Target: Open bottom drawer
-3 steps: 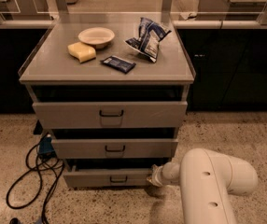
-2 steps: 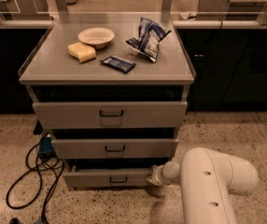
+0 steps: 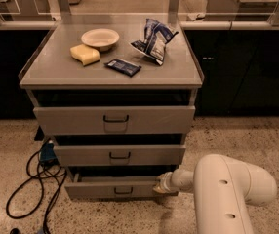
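Claw (image 3: 159, 186) at bottom drawer (image 3: 115, 188) right end; black cable (image 3: 29, 164) left.

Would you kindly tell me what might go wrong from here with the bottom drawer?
The gripper sits at the right end of the bottom drawer, away from its handle, so pulling there might skew and jam it. The black cables lie close to the drawer's left corner and might snag.

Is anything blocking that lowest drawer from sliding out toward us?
Nothing visible does. The black cables lie on the floor left of the bottom drawer, and the tool sits at its right front corner.
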Robot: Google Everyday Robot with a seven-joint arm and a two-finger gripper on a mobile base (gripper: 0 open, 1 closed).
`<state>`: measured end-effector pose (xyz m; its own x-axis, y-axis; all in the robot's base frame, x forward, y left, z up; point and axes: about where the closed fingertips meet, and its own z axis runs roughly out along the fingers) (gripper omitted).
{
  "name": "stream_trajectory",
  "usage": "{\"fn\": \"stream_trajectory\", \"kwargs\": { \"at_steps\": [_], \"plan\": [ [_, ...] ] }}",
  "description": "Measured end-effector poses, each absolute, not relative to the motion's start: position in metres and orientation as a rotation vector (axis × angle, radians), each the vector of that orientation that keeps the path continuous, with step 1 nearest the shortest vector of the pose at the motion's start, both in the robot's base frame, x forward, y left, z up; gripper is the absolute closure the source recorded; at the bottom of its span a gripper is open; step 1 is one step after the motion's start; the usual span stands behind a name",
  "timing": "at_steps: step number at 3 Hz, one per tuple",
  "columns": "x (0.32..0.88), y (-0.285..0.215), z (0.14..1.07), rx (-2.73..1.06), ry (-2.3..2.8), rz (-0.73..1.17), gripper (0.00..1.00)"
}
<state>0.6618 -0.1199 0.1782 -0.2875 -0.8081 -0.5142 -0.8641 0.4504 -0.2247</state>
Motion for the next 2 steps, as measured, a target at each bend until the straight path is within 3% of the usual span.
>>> {"fn": "stream_trajectory", "kwargs": {
  "at_steps": [2],
  "plan": [
    [0.6577,-0.1228,0.1812,-1.402,2.112,0.116,1.00]
  ]
}}
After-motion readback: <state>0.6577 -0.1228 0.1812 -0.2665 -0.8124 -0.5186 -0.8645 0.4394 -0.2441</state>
